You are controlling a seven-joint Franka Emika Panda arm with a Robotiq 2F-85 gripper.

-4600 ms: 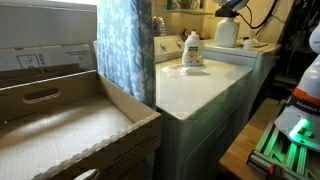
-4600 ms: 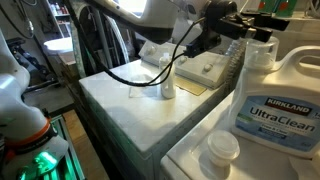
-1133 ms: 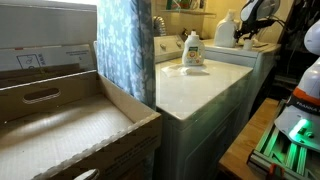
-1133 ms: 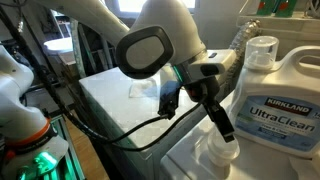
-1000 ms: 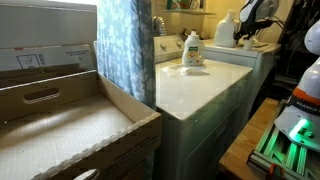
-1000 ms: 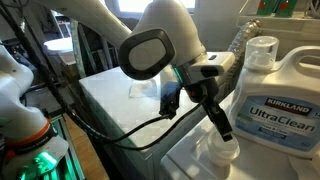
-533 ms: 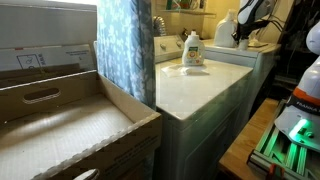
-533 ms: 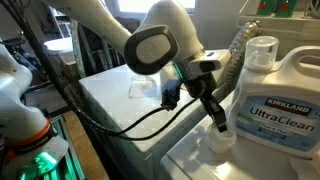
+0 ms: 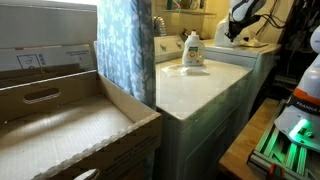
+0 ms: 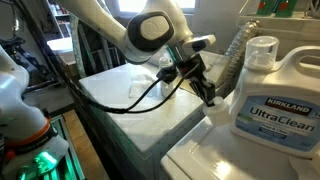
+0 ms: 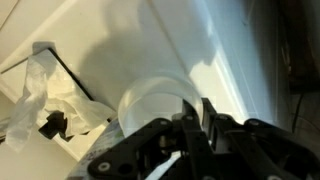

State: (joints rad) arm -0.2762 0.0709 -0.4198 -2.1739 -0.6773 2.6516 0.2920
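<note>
My gripper is shut on the rim of a white translucent detergent cap, one finger inside the cup and one outside. In the wrist view the gripper sits at the cap's right edge. The cap hangs just above the white machine top, beside the big Kirkland UltraClean jug, whose neck has a clear cap on it. In an exterior view only the arm shows at the far back, over the white machines.
A small detergent bottle stands on the nearer machine top. Crumpled white material lies left of the cap. A patterned curtain and a cardboard box fill the left. Black cable loops below the arm.
The gripper came down over the cap on the machine top, shut on its rim, and has lifted it up and left.
</note>
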